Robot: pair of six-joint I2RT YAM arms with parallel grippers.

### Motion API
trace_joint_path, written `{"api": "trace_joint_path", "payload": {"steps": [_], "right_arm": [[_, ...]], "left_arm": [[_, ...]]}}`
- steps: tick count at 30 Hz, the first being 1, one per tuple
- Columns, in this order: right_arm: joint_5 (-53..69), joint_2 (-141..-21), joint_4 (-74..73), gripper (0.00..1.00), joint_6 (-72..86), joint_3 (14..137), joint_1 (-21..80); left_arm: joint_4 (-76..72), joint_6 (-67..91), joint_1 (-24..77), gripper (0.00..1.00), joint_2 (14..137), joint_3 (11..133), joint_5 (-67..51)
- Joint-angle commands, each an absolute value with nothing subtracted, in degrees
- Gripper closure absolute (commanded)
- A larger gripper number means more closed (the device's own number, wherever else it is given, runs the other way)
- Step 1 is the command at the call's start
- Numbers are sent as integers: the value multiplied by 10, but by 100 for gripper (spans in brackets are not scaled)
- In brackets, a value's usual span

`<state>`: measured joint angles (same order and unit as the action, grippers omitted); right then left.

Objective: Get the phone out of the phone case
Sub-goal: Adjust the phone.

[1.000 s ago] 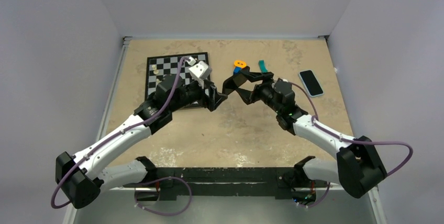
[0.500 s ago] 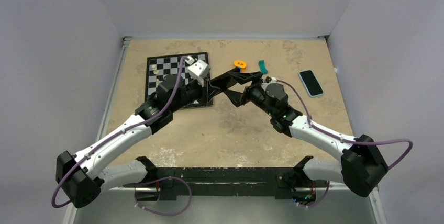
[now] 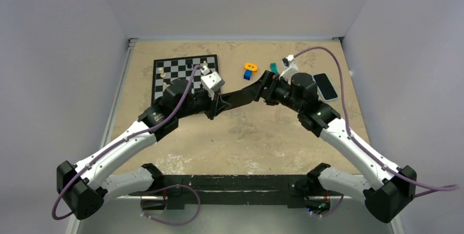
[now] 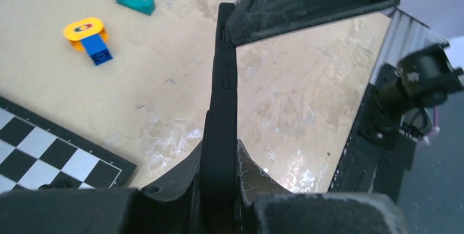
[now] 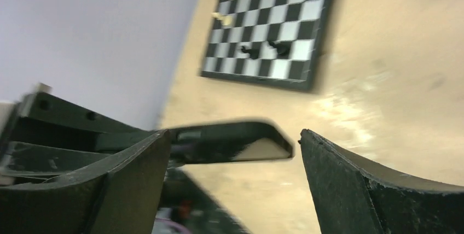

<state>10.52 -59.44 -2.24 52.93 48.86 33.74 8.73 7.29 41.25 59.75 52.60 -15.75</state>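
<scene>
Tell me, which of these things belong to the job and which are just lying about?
Job:
- black phone case, gripped in the left fingers
- phone

Lying about:
- chessboard with its pieces
- orange-and-blue toy
- teal piece

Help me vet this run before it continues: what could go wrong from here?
The black case is pinched edge-on only by the left end effector. The right end effector looks open around its far end, so the case may twist or slip. The phone lies beside the right wrist; a swing could knock it.
</scene>
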Motion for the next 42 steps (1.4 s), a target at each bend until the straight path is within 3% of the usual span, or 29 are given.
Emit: {"api": "trace_joint_path", "payload": {"steps": [1, 10, 15, 19, 20, 23, 26, 27, 29, 32, 39, 42], "right_arm": [[115, -583, -274, 9, 119, 601, 323], [414, -580, -289, 11, -14, 642, 334], [437, -620, -284, 25, -16, 632, 351], [456, -618, -226, 44, 28, 594, 355], [461, -615, -204, 53, 42, 580, 355], [468, -606, -154, 100, 90, 549, 356], [447, -582, -69, 100, 170, 508, 356], [427, -566, -21, 100, 208, 488, 356], [373, -534, 68, 100, 290, 445, 356], [330, -493, 198, 100, 400, 381, 356], [263, -442, 276, 100, 466, 373, 356], [257, -435, 321, 100, 480, 363, 355]], "left_arm": [[57, 15, 410, 100, 593, 564, -323], [141, -53, 406, 100, 625, 597, -436], [146, -50, 404, 100, 638, 605, -458], [135, -30, 399, 100, 640, 608, -455], [126, -14, 396, 100, 638, 607, -451], [106, 42, 392, 100, 626, 608, -410], [81, 80, 386, 100, 604, 605, -400], [76, 91, 385, 92, 597, 605, -394], [66, 113, 383, 62, 579, 602, -368], [49, 130, 377, 43, 555, 589, -338], [-15, 208, 350, 40, 542, 572, -331], [-36, 252, 339, 33, 541, 564, -314]]}}
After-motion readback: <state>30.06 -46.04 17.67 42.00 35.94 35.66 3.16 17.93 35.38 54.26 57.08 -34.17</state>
